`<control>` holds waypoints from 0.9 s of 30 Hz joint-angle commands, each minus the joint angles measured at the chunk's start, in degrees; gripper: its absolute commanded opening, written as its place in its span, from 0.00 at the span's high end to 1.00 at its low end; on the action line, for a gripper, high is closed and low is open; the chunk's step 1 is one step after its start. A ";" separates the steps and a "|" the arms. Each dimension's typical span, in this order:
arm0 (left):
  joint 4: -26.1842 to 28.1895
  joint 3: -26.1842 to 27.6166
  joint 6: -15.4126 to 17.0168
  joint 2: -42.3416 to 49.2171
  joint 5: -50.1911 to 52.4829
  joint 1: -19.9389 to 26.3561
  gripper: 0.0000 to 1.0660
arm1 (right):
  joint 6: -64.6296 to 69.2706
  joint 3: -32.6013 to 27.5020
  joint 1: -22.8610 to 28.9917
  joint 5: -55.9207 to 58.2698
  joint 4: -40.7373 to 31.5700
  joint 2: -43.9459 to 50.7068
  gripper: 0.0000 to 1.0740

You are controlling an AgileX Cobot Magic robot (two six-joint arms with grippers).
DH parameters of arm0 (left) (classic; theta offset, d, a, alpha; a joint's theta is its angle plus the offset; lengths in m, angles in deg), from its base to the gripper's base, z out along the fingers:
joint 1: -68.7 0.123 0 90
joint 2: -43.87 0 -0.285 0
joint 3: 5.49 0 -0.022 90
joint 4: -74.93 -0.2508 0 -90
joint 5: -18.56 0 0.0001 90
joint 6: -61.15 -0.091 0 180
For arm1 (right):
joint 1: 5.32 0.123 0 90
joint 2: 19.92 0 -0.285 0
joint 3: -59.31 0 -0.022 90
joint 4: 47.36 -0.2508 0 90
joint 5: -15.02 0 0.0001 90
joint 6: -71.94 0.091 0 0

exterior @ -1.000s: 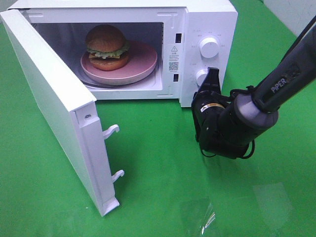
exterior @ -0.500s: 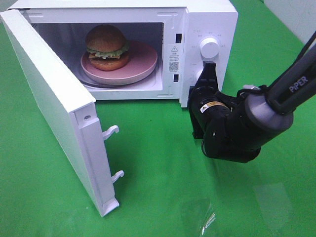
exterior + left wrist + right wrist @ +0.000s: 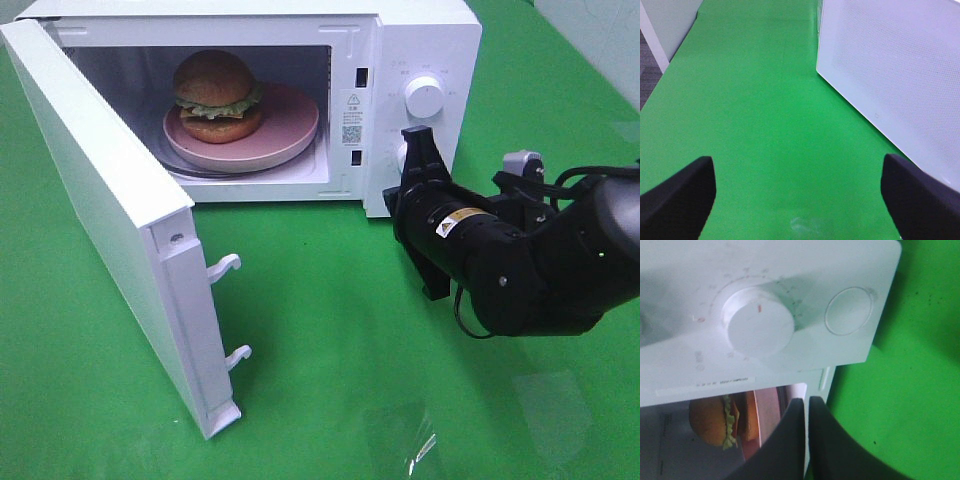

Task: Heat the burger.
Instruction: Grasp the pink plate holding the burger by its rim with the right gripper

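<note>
The burger (image 3: 215,92) sits on a pink plate (image 3: 292,132) inside the white microwave (image 3: 425,35), whose door (image 3: 100,200) stands wide open to the left. My right gripper (image 3: 413,142) is shut, empty, with its tips against the control panel at the lower knob, just below the upper knob (image 3: 424,97). In the right wrist view the shut right gripper (image 3: 805,403) points at the panel's edge, with one knob (image 3: 757,325), a second round dial (image 3: 849,310) and the burger (image 3: 715,420) in sight. My left gripper (image 3: 797,200) is open over bare green cloth.
The open door's outer face (image 3: 900,75) stands close beside the left gripper. Two latch hooks (image 3: 228,265) stick out from the door's edge. Green cloth (image 3: 320,330) covers the table in front of the microwave.
The right arm has swung down and to the right and rolled at the wrist, while its shut fingertips stayed at the lower knob. Burger, plate and door have not moved.
</note>
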 commanded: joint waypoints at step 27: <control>0.46 0.00 -0.11 0.86 0.57 0.06 0.23 | -55.35 9.45 0.00 52.08 7.10 18.91 0.95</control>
